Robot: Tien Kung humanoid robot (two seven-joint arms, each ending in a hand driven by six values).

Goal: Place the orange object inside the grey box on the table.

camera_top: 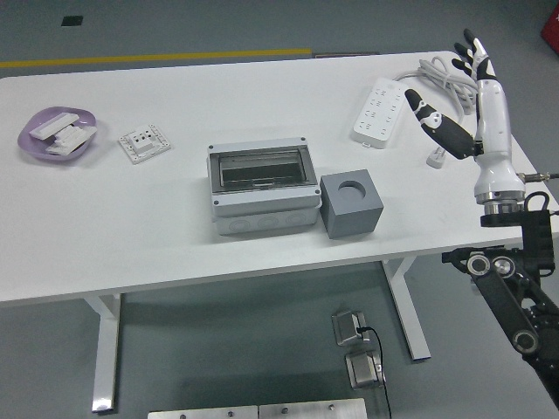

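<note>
The grey box (262, 188) stands in the middle of the table with a clear lid lying flat over its top. No orange object shows anywhere in the head view, and I cannot tell what is inside the box. My right hand (452, 92) is white with black fingertips. It is raised at the table's right edge, well to the right of the box, above the power strip's cable. Its fingers are spread and it holds nothing. My left arm is out of view.
A grey cube with a round hole (351, 202) sits against the box's right side. A white power strip (382, 110) with its cable lies at the back right. A purple dish (58, 133) and a white socket plate (144, 142) are at the left.
</note>
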